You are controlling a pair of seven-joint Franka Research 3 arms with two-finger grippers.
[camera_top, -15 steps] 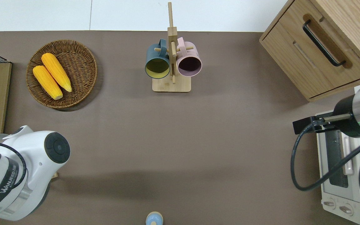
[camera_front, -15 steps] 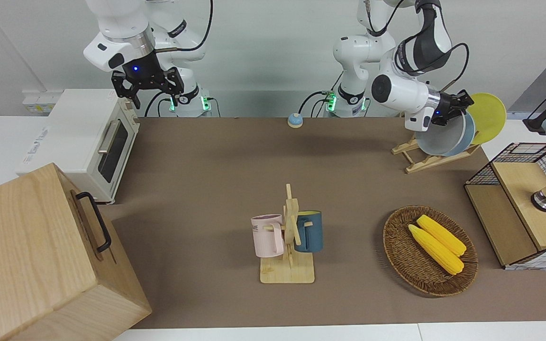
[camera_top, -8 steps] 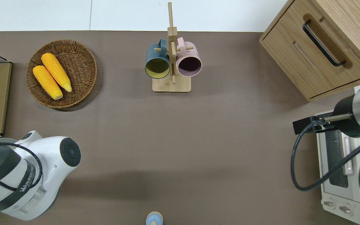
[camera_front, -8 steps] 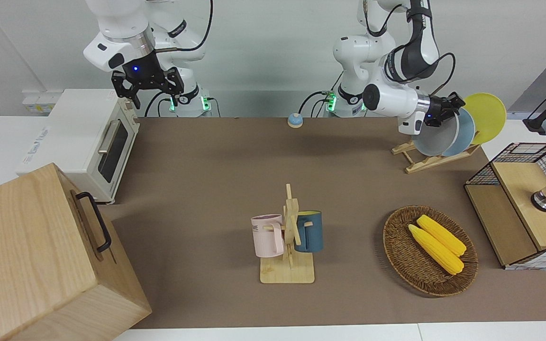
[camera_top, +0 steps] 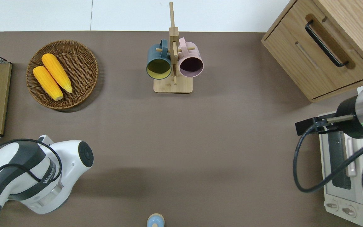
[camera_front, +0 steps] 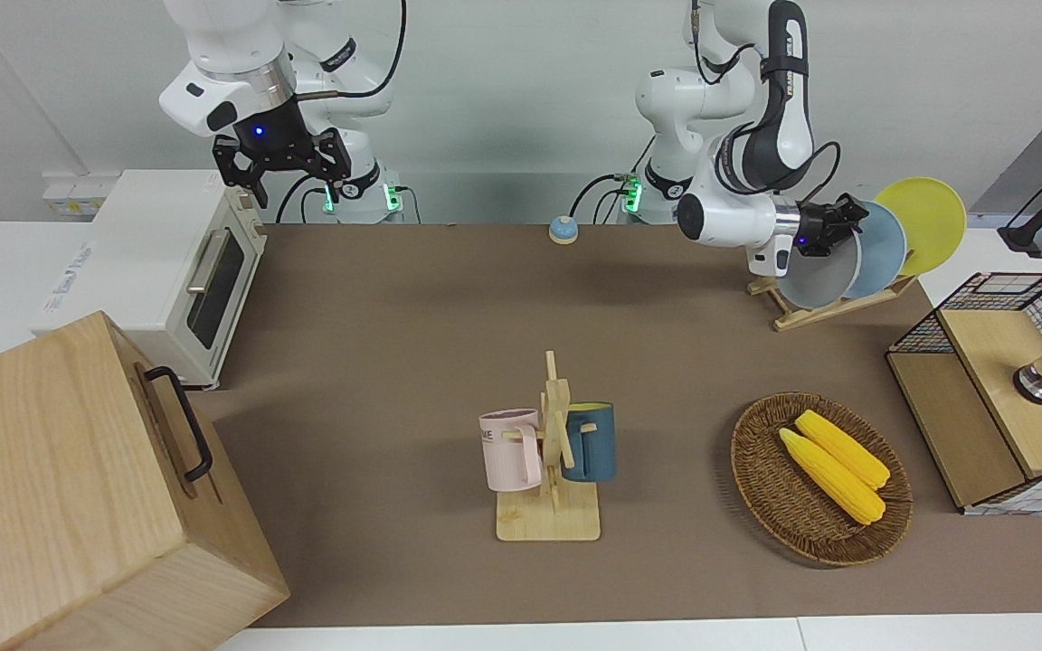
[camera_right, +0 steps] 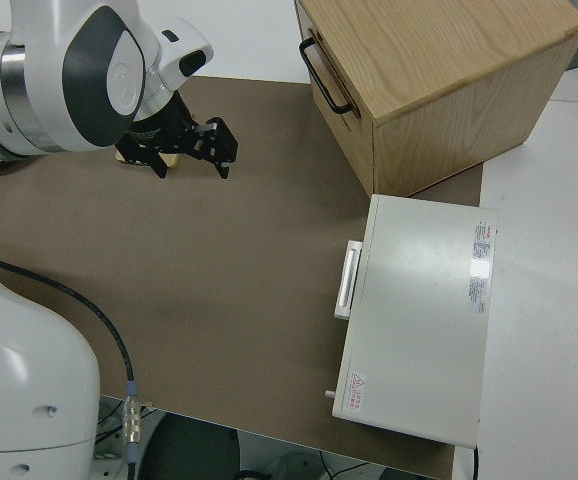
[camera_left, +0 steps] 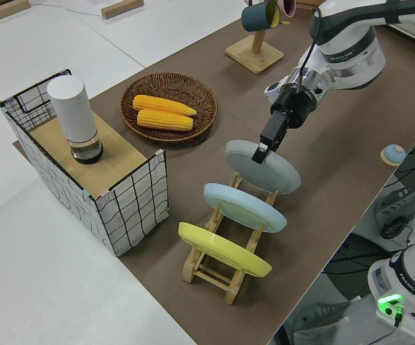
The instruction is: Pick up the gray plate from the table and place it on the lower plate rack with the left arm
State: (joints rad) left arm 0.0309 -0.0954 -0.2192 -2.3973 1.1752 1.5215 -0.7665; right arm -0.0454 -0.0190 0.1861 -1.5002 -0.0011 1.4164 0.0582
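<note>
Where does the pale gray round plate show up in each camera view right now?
Front view: the pale gray round plate is being lowered into the slanted light-wood plate rack, at the left gripper.
Overhead view: not in it.
Left side view: the rack's end slot, upper middle.
Right side view: not in it.
Shared landmark: the sky-blue plate beside it.

Left tool (camera_left: 263, 146) pinching, arm outstretched; right arm parked.

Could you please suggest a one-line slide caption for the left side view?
Left gripper at the gray plate's rim, the plate being lowered into the lower plate rack beside the blue and yellow plates.
</note>
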